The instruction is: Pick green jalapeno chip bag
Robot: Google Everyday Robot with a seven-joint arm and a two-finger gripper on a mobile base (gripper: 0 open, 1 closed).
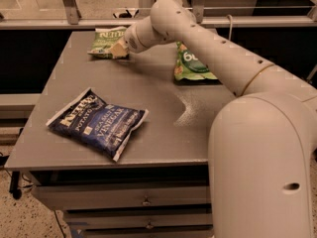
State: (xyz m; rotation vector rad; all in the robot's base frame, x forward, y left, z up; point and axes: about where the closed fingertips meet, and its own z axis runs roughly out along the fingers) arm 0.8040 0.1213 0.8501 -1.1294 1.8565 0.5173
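A grey table [163, 108] fills the view, with drawers [143, 201] under its front edge. On its left front part lies the blue bag [96, 123], flat and turned at an angle, its white-lettered top end toward the left edge. Well behind it, near the far left corner, lies the green bag [103, 39], flat, with its white logo band toward the far edge. The gripper [119, 48] is down at this bag's right front corner, right against it; whether it is spread, pressed together or pinching the bag cannot be told, since the wrist and the bag hide it. To the right, at mid-table near the far edge, lies a light-green bag [190, 66], partly covered by the arm [218, 48], which reaches over it from the robot's white body [262, 167] at the right front.
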